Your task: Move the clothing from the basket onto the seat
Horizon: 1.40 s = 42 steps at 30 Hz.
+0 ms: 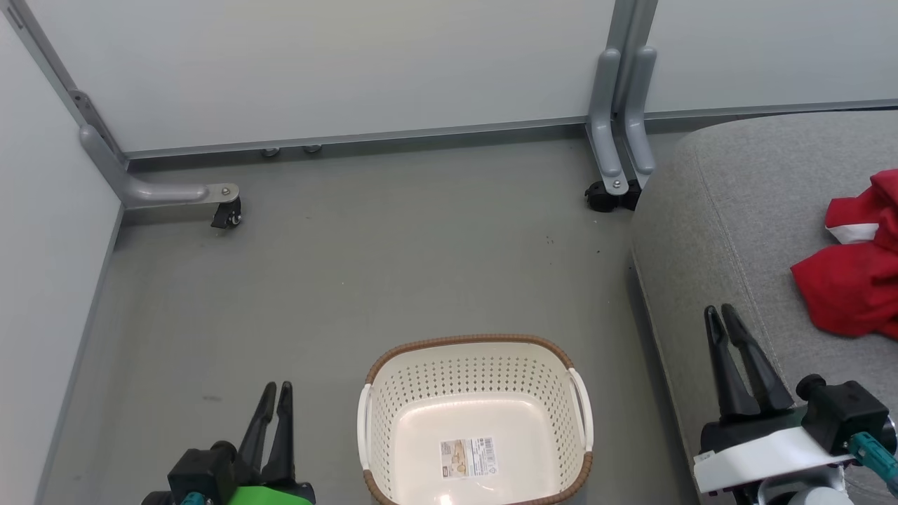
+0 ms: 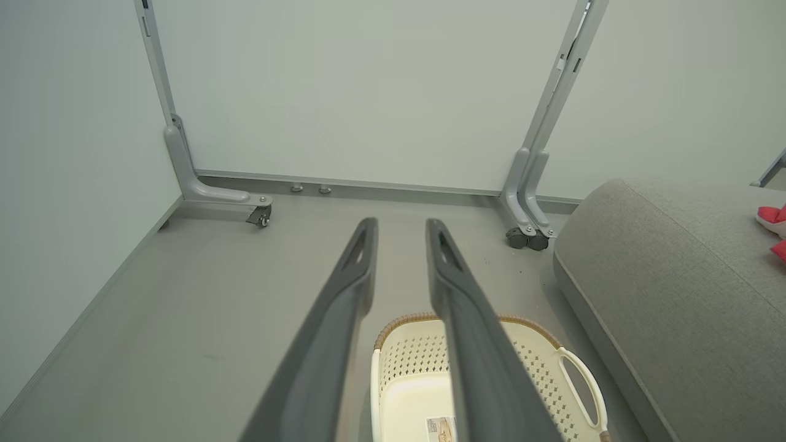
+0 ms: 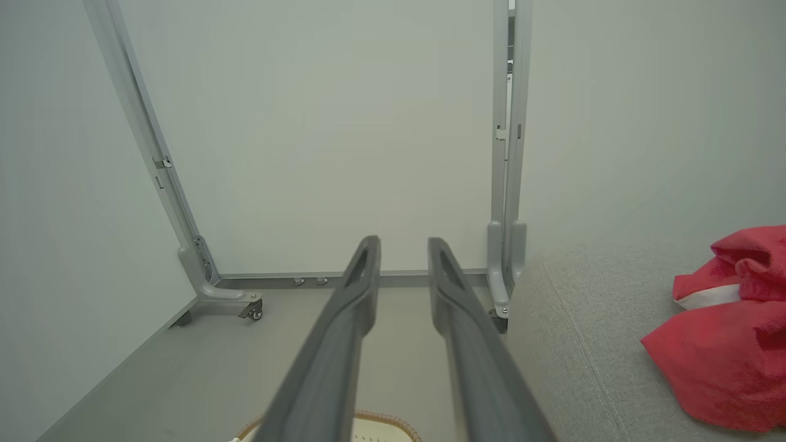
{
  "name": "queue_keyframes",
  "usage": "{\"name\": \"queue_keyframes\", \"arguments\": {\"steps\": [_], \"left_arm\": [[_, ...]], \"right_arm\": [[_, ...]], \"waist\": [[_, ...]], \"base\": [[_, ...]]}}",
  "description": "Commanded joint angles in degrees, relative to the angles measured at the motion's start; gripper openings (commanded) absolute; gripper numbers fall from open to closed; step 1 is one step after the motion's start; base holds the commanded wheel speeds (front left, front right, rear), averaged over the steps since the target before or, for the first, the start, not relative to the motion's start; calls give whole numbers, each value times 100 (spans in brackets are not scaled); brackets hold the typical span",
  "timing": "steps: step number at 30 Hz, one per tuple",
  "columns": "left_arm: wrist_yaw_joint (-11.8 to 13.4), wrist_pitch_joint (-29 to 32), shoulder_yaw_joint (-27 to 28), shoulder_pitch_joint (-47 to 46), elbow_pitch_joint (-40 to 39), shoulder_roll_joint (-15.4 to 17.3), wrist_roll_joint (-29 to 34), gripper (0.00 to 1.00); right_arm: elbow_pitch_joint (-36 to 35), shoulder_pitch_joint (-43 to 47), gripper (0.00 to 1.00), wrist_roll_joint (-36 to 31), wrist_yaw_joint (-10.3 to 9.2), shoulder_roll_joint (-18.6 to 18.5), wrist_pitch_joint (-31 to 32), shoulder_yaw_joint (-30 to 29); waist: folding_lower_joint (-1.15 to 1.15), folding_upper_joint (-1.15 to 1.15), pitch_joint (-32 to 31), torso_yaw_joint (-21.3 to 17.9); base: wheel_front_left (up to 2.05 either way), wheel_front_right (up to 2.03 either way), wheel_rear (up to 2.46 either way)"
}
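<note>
Clothing [image 1: 852, 280] heaped on seat [image 1: 729, 210], 3 o'clock in head view, red with white trim. Basket [image 1: 463, 342] on floor [image 1: 351, 266] at 6 o'clock, label [image 1: 468, 457] inside. Right gripper [image 1: 720, 308] at 4 o'clock, left gripper [image 1: 278, 386] at 7: both narrow gap, nothing gripped.

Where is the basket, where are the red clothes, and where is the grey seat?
basket [image 1: 477, 375], head view, on its holey back wall.
clothing [image 1: 852, 287], head view, on the middle of the plain red fabric.
seat [image 1: 729, 210], head view, on the bare grey top near its rounded corner.
</note>
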Motion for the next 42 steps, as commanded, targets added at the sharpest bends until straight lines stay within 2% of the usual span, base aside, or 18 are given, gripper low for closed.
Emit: {"name": "queue_keyframes", "arguments": {"steps": [1,22,42], "left_arm": [[-1,4,4,8,23,-1,-26,0],[-97,497,281,-278,61,90,-2198,0],[-172,888,523,-482,66,133,-3781,0]], "right_arm": [[28,4,0,26,0,11,4,2],[423,-301,0,2301,-1,16,468,-114],[724,-522,0,3940,-3,56,851,-243]], "waist": [[0,0,0,-1],[0,0,-1,-49],[0,0,-2,-93]], "base": [[0,0,0],[0,0,0],[0,0,0]]}}
